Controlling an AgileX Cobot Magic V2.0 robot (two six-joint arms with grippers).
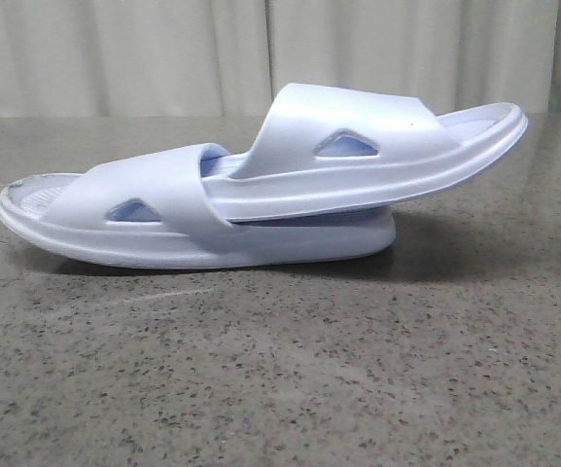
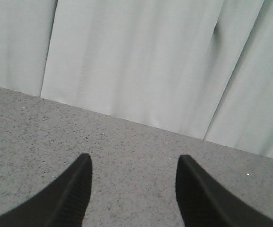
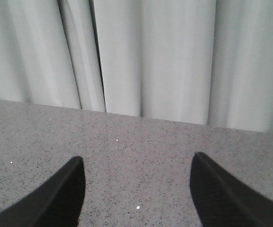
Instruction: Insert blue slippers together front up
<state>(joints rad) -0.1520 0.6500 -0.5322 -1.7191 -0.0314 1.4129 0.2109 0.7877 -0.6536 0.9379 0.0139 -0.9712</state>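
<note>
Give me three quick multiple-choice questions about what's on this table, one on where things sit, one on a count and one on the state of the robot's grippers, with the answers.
1. Where is the upper slipper's heel end?
A. Tucked under the lower slipper's strap
B. Lying apart on the table
C. Hanging off the table edge

2. How many slippers are there?
A. One
B. Two
C. Three

3. How are the two grippers?
A. Both clamped on a slipper
B. One open, one shut
C. Both open, holding nothing

Answers: 1 A, the upper slipper runs into the lower slipper beneath its strap. 2 B, only this pair lies on the table. 3 C, the left gripper and right gripper show spread fingers over bare tabletop.
</note>
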